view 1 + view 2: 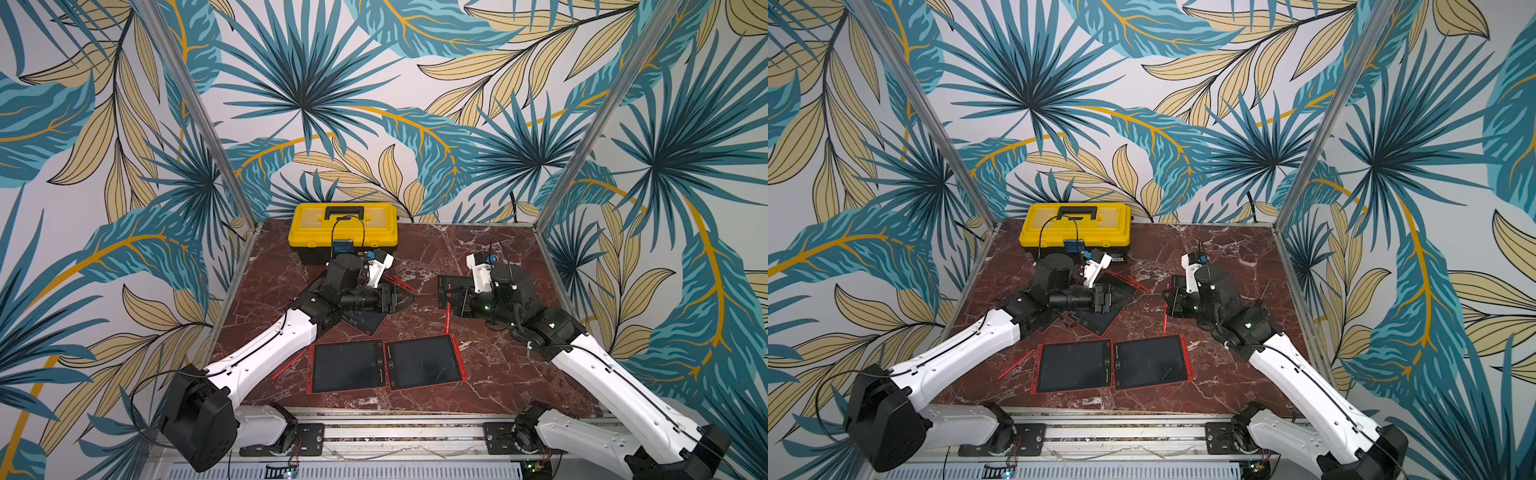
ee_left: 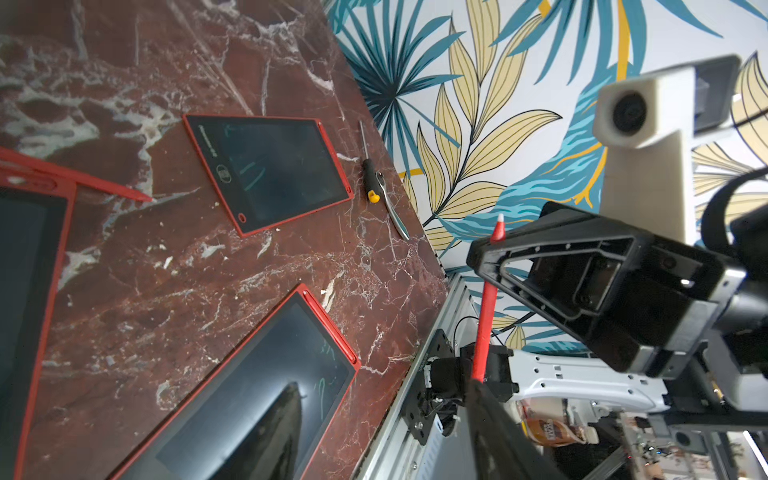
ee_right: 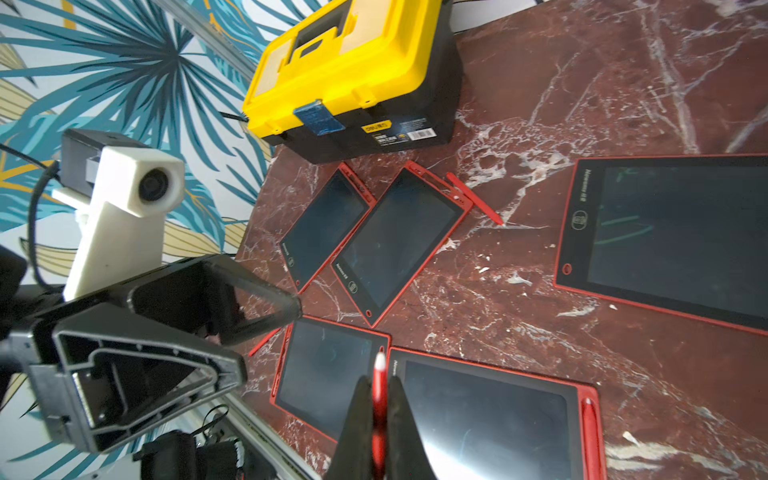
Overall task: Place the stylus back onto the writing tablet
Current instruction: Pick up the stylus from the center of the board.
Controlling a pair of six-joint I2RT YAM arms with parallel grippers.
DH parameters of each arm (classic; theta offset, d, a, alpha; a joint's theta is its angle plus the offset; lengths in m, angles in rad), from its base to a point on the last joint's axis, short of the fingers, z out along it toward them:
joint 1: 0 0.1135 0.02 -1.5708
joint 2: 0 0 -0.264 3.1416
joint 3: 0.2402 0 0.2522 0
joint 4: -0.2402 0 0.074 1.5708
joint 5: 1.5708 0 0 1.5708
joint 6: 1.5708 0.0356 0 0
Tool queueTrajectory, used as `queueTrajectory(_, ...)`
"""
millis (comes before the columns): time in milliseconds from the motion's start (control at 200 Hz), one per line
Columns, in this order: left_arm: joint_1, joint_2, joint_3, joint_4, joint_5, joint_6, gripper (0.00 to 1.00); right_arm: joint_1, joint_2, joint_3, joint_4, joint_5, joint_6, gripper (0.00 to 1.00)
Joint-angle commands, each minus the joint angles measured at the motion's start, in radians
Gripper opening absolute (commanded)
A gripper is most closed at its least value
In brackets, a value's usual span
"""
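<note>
Marble tabletop (image 1: 478, 374), red-brown and white-veined, carries the yellow plastic toolbox (image 1: 343, 226) at the back. Well in front of that toolbox, red-framed black writing tablets (image 1: 424, 361) lie edge to edge. Left gripper (image 3: 268, 338) gapes wide and empty. Right gripper (image 3: 379, 386) pinches the slim red stylus (image 2: 485, 328) in the air, between toolbox and tablets. Danger: gripped near its tip, it could swivel and skid off the frame.

You're in a robot lab cell: arms (image 1: 266, 345) bolted to an aluminium rail (image 1: 395, 432), leaf-print backdrop panels (image 1: 374, 83) on metal posts (image 1: 198, 112), marble-look tabletop (image 1: 478, 257).
</note>
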Motion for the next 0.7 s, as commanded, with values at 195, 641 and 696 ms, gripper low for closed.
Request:
queueTrajectory(195,-0.013,-0.049,-0.025,0.142,0.115,-0.038,0.89,-0.003,0.013,0.034,0.082,-0.221,0.009,0.00)
queueTrajectory(641,-0.047,0.000,-0.059,0.348,0.242,-0.213,0.62,-0.003,0.025,0.017,0.345,-0.297,0.121,0.00)
queueTrajectory(696,-0.054,0.006,-0.067,0.390,0.249,-0.239,0.58,-0.002,0.033,0.017,0.380,-0.311,0.137,0.00)
